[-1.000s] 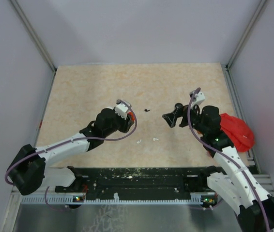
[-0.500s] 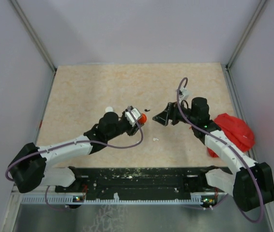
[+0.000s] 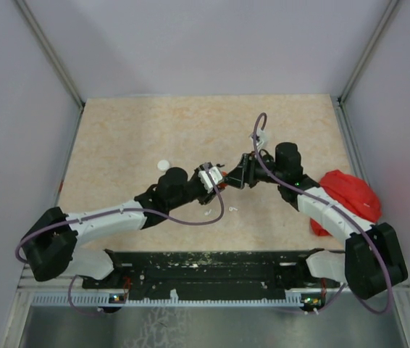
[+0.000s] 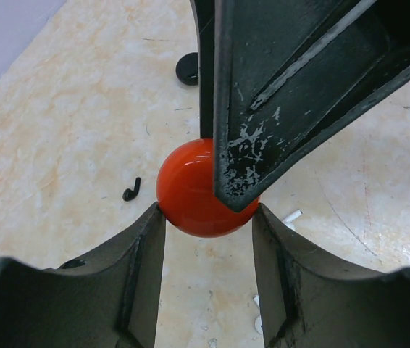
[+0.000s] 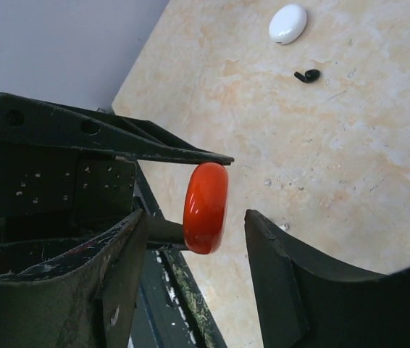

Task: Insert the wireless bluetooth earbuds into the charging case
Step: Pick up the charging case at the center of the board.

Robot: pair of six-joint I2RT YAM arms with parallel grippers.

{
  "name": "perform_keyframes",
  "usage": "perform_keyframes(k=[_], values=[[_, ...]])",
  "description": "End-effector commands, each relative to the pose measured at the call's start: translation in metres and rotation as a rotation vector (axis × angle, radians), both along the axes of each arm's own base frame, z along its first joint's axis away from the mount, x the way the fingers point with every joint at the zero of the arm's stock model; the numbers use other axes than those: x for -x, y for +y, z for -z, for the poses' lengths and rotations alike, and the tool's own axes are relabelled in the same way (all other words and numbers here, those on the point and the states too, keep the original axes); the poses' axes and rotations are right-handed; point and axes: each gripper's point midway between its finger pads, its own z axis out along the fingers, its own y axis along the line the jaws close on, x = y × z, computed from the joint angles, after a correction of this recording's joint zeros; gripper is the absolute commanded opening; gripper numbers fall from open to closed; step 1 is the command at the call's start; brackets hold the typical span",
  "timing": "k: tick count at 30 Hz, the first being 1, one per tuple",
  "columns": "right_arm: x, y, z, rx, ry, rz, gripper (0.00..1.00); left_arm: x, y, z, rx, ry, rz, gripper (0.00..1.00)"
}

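Progress: early. No earbud is seated, as far as the views show.
- Red-orange charging case [image 4: 190, 192]: held off the counter [image 3: 132, 130], between the two arms. It reads as a smooth disc, and I see no open lid, so the lid looks shut. My judgement is that it must be opened before anything goes in.
- Black earbud [image 4: 131, 190]: loose on the counter, just beside the red-orange case in the left wrist view.
- White earbuds [image 3: 232, 209]: two small bits on the counter, on the near side of the red-orange case.
- White case [image 5: 287, 23]: on the counter, well apart from the red-orange case and beyond the black earbud.

Left jaws: partly closed and clamped on the red-orange case, one finger on each side of its rim.

Right jaws: parted, straddling the same case across its flat faces. The right wrist view shows a gap on both sides, so no grip there. In the left wrist view one right finger crosses in front of the case; I cannot tell whether it touches.
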Motion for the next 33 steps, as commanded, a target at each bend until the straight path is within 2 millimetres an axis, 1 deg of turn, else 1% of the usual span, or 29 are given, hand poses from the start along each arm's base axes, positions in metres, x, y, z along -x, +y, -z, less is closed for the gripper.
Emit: perform_keyframes(k=[1, 8, 9, 11, 13, 15, 17, 19, 21, 23, 25, 28, 33], values=[[-0.006, 0.008, -0.028, -0.038, -0.087, -0.027, 0.54, 0.001, -0.013, -0.017, 0.025, -0.041, 0.039, 0.47], [-0.006, 0.008, -0.024, -0.026, -0.085, -0.029, 0.41, 0.002, -0.016, -0.015, 0.021, -0.034, 0.043, 0.48], [-0.005, 0.008, -0.024, -0.026, -0.085, -0.031, 0.38, 0.002, -0.015, -0.015, 0.02, -0.034, 0.043, 0.47], [-0.005, 0.008, -0.024, -0.027, -0.085, -0.035, 0.28, 0.002, -0.016, -0.014, 0.02, -0.031, 0.045, 0.48], [-0.004, 0.008, -0.024, -0.026, -0.084, -0.036, 0.22, 0.004, -0.016, -0.014, 0.02, -0.026, 0.053, 0.51], [-0.004, 0.008, -0.024, -0.024, -0.087, -0.038, 0.19, 0.006, -0.017, -0.014, 0.019, -0.022, 0.062, 0.55], [-0.003, 0.007, -0.025, -0.023, -0.091, -0.04, 0.15, 0.008, -0.016, -0.013, 0.017, -0.018, 0.068, 0.62], [-0.002, 0.007, -0.026, -0.019, -0.095, -0.045, 0.14, 0.009, -0.013, -0.012, 0.015, -0.012, 0.067, 0.69], [-0.001, 0.006, -0.027, -0.014, -0.105, -0.046, 0.13, 0.012, -0.009, -0.014, 0.027, 0.003, 0.057, 0.75], [-0.001, 0.005, -0.029, -0.01, -0.121, -0.044, 0.13, 0.016, -0.005, -0.018, 0.046, -0.006, 0.059, 0.79], [-0.001, 0.005, -0.033, -0.01, -0.145, -0.044, 0.13, 0.022, -0.001, -0.017, 0.059, 0.006, 0.079, 0.82], [0.0, 0.005, -0.039, -0.019, -0.185, -0.056, 0.13, 0.034, 0.003, -0.02, 0.107, 0.076, 0.143, 0.83], [0.006, 0.005, -0.048, -0.046, -0.25, -0.08, 0.13, 0.044, 0.016, -0.03, 0.235, 0.184, 0.237, 0.83]])
